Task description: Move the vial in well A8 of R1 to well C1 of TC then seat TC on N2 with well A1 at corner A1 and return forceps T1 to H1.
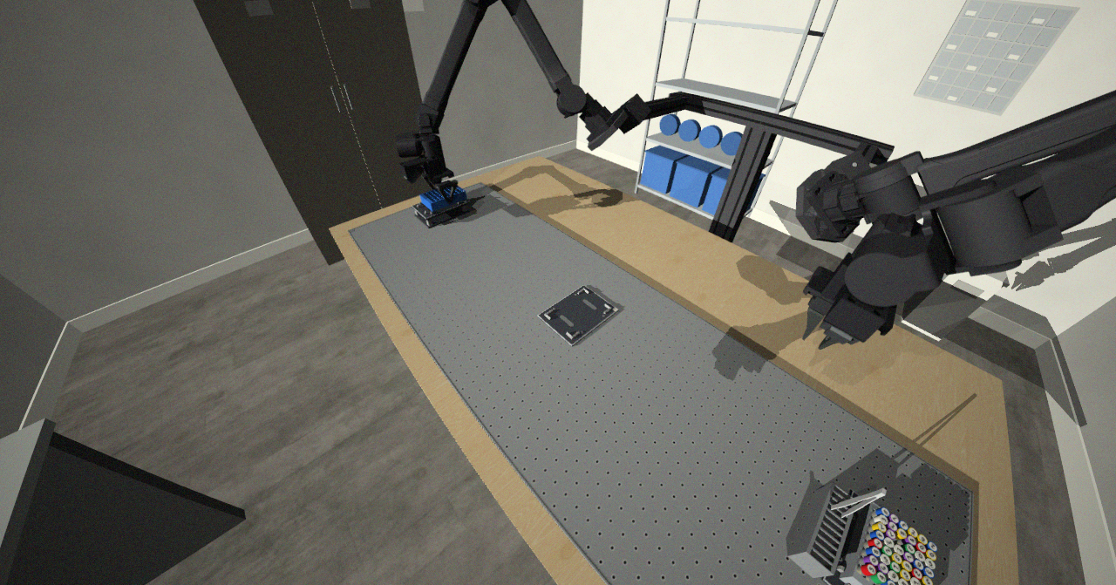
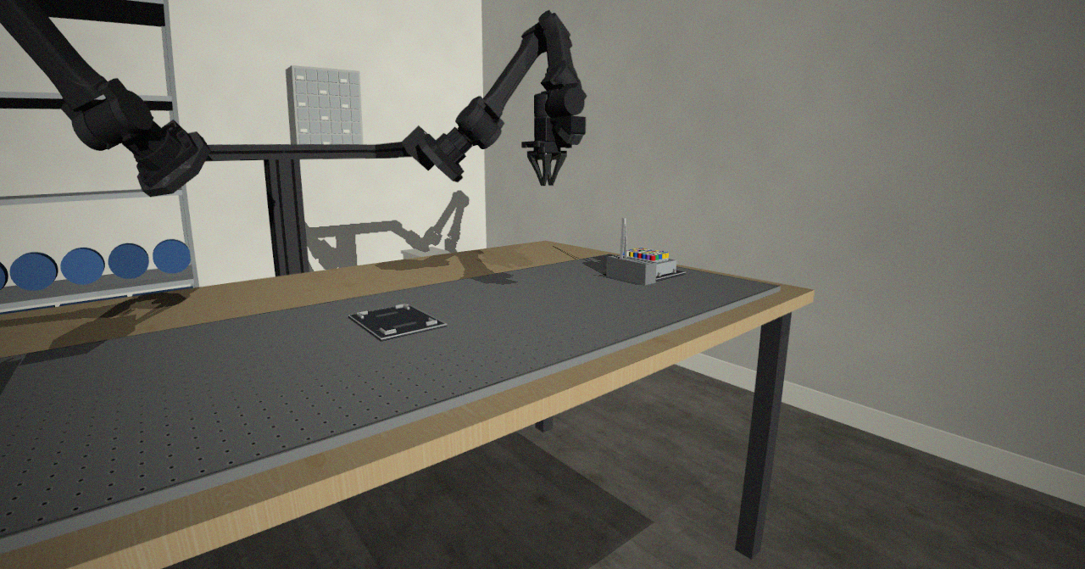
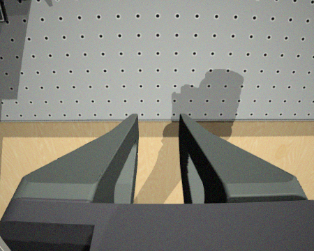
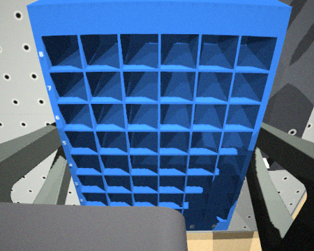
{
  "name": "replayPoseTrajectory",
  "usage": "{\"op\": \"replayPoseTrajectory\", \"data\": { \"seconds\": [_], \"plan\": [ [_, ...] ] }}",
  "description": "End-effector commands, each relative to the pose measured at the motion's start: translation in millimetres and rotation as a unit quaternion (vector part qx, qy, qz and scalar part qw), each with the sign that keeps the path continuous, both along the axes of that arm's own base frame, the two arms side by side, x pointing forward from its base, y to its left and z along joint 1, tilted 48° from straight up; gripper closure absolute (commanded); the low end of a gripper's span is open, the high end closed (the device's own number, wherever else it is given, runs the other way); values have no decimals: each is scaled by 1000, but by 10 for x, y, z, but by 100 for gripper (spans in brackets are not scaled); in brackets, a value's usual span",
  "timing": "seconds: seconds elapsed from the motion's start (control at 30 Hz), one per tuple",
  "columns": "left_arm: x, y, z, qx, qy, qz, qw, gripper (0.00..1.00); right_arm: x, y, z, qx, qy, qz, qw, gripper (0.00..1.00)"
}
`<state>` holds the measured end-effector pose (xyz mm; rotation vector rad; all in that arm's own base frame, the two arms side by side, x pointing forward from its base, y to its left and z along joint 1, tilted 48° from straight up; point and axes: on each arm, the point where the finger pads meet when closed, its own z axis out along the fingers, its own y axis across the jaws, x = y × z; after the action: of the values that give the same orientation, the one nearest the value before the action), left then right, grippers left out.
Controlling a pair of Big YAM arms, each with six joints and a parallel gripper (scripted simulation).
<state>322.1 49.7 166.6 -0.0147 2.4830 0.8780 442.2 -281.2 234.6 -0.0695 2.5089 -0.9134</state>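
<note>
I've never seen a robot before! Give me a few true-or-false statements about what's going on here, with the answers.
1. The right gripper is shut on the blue carrier. True.
2. The left gripper holds a vial. False: it is slightly open, with nothing between its fingers.
3. The dark plate mid-table carries a rack. False: nothing stands on it.
4. The forceps are in the grey holder. True.
</note>
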Motion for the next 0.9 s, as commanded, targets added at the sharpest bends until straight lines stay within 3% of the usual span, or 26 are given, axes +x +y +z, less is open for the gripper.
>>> {"op": "replayPoseTrajectory", "data": {
  "seconds": [0.0, 0.47, 0.87],
  "plan": [
    [39, -5, 73, -3, -9, 4, 1000, 76, 23, -37, 358, -15, -19, 7, 1000, 100],
    [39, -5, 73, -3, -9, 4, 1000, 76, -15, -203, 493, -16, -19, 6, 1000, 100],
    [39, -5, 73, -3, -9, 4, 1000, 76, -19, -370, 466, -10, -8, 4, 1000, 100]
  ]
}}
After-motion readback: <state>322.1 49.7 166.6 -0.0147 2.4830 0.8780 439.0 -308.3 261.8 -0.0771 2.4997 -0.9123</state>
